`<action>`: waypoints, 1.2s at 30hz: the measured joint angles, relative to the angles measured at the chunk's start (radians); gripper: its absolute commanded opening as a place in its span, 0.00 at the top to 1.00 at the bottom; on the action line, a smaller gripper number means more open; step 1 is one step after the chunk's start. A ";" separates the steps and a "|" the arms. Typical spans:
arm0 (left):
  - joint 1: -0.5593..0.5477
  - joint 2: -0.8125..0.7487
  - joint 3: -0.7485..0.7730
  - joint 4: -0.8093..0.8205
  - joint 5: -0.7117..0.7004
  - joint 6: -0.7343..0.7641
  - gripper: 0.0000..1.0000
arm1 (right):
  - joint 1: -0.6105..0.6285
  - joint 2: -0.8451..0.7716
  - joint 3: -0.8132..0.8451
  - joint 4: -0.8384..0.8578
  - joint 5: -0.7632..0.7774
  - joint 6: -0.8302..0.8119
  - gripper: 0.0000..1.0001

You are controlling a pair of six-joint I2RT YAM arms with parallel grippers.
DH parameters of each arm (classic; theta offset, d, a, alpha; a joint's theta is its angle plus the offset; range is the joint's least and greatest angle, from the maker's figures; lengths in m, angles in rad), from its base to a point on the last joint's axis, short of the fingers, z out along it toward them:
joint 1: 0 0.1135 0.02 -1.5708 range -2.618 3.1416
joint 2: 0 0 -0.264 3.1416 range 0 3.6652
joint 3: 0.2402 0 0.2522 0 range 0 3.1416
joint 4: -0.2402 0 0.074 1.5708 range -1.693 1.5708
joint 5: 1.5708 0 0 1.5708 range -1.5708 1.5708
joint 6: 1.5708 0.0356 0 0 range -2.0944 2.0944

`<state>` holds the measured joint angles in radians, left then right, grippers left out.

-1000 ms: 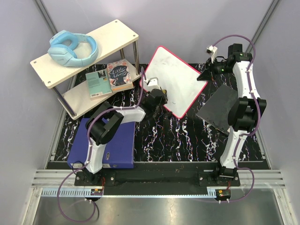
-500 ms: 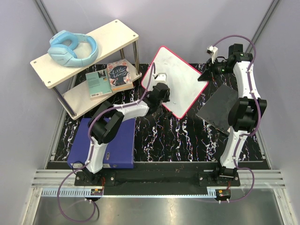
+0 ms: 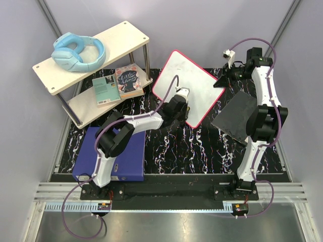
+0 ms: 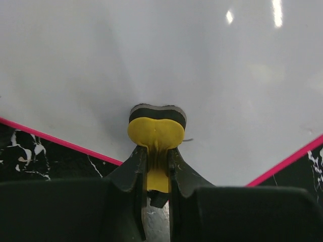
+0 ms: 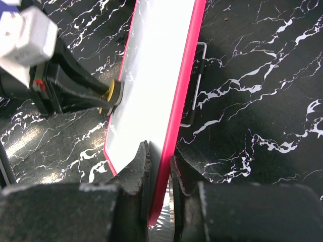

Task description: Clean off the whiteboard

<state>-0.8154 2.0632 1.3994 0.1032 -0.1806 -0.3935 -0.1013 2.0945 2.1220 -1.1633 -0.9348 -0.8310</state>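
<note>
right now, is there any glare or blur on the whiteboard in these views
Left wrist: two small glare spots at the top right of the whiteboard, the yellow eraser sharp, the left fingers dark and soft. Right wrist: the board bright but clean-edged, the right fingers blurred up close, a pale sheen on the table. Top external: even light, no glare.

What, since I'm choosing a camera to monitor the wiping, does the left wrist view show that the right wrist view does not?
Only the left wrist view: the yellow eraser from behind, squarely pinched in the left gripper, and a faint dark mark beside it. Only the right wrist view: the right gripper clamped on the pink edge of the whiteboard, with a wire bracket behind it. Both: the whiteboard's white face, the eraser against it, and the marble table.
</note>
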 measured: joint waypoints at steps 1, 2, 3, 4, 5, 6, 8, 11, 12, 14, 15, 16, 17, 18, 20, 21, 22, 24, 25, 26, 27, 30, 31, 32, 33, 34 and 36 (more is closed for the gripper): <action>-0.004 0.000 0.005 -0.024 0.023 0.009 1.00 | 0.000 0.000 0.000 0.000 -0.001 0.000 1.00; -0.006 -0.001 0.008 -0.041 0.039 0.013 1.00 | 0.000 0.000 0.000 0.000 -0.002 -0.002 1.00; -0.010 -0.002 0.011 -0.058 0.053 0.020 1.00 | 0.000 0.000 0.000 0.000 -0.006 -0.003 1.00; -0.010 -0.002 0.019 -0.073 0.059 0.025 1.00 | 0.000 0.000 0.000 -0.001 -0.011 -0.004 1.00; -0.009 -0.002 0.028 -0.092 0.067 0.027 1.00 | 0.000 0.000 0.000 -0.003 -0.016 -0.006 1.00; -0.008 -0.002 0.036 -0.106 0.074 0.029 1.00 | 0.000 0.000 0.000 -0.003 -0.021 -0.010 1.00; -0.008 -0.002 0.045 -0.127 0.085 0.029 1.00 | 0.000 0.000 0.000 -0.005 -0.029 -0.014 1.00; -0.007 -0.002 0.054 -0.148 0.095 0.028 1.00 | 0.000 0.000 0.000 -0.011 -0.039 -0.021 1.00; -0.007 -0.002 0.057 -0.154 0.098 0.027 1.00 | 0.000 0.000 0.000 -0.011 -0.041 -0.023 1.00; -0.003 0.000 0.069 -0.179 0.117 0.027 1.00 | 0.000 0.000 0.000 -0.012 -0.047 -0.026 1.00; -0.001 0.000 0.077 -0.201 0.135 0.027 1.00 | 0.000 0.000 -0.001 -0.012 -0.052 -0.028 1.00; 0.000 0.001 0.085 -0.233 0.156 0.027 1.00 | 0.000 0.000 -0.001 -0.012 -0.054 -0.029 1.00; 0.000 0.003 0.087 -0.263 0.178 0.027 1.00 | 0.000 0.000 -0.002 -0.012 -0.056 -0.031 1.00; 0.000 0.006 0.088 -0.293 0.198 0.029 1.00 | 0.000 0.000 -0.002 -0.013 -0.061 -0.033 1.00; 0.000 0.010 0.101 -0.342 0.227 0.037 1.00 | 0.000 -0.001 -0.003 -0.019 -0.073 -0.040 1.00; 0.001 0.013 0.107 -0.360 0.236 0.040 1.00 | 0.000 -0.002 -0.003 -0.021 -0.079 -0.043 1.00; 0.003 0.016 0.112 -0.375 0.243 0.043 1.00 | 0.000 -0.002 -0.003 -0.022 -0.083 -0.047 1.00; 0.010 0.016 0.117 -0.392 0.258 0.045 1.00 | 0.001 -0.002 -0.003 -0.025 -0.090 -0.051 1.00; 0.015 0.016 0.118 -0.395 0.267 0.045 1.00 | 0.001 -0.002 -0.003 -0.026 -0.095 -0.053 1.00; 0.021 0.016 0.118 -0.396 0.278 0.044 1.00 | 0.001 -0.002 -0.003 -0.026 -0.098 -0.055 1.00; 0.026 0.015 0.117 -0.394 0.288 0.041 1.00 | 0.001 -0.002 -0.003 -0.027 -0.100 -0.056 1.00; 0.036 0.005 0.106 -0.391 0.293 0.036 1.00 | 0.002 -0.002 -0.003 -0.027 -0.103 -0.057 1.00; 0.040 0.002 0.103 -0.395 0.286 0.036 1.00 | 0.002 -0.002 -0.003 -0.027 -0.104 -0.057 1.00; 0.045 0.000 0.103 -0.401 0.280 0.036 1.00 | 0.002 -0.002 -0.003 -0.027 -0.104 -0.057 1.00; 0.051 0.000 0.103 -0.402 0.273 0.037 1.00 | 0.002 -0.002 -0.003 -0.027 -0.104 -0.058 1.00; 0.058 0.000 0.103 -0.405 0.261 0.038 1.00 | 0.002 -0.002 -0.003 -0.027 -0.104 -0.058 1.00; 0.069 0.000 0.104 -0.412 0.242 0.038 1.00 | 0.002 -0.002 -0.003 -0.027 -0.104 -0.058 1.00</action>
<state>-0.7460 2.0632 1.5032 -0.3084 0.0616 -0.3553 -0.0990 2.0930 2.1193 -1.1904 -1.0389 -0.8890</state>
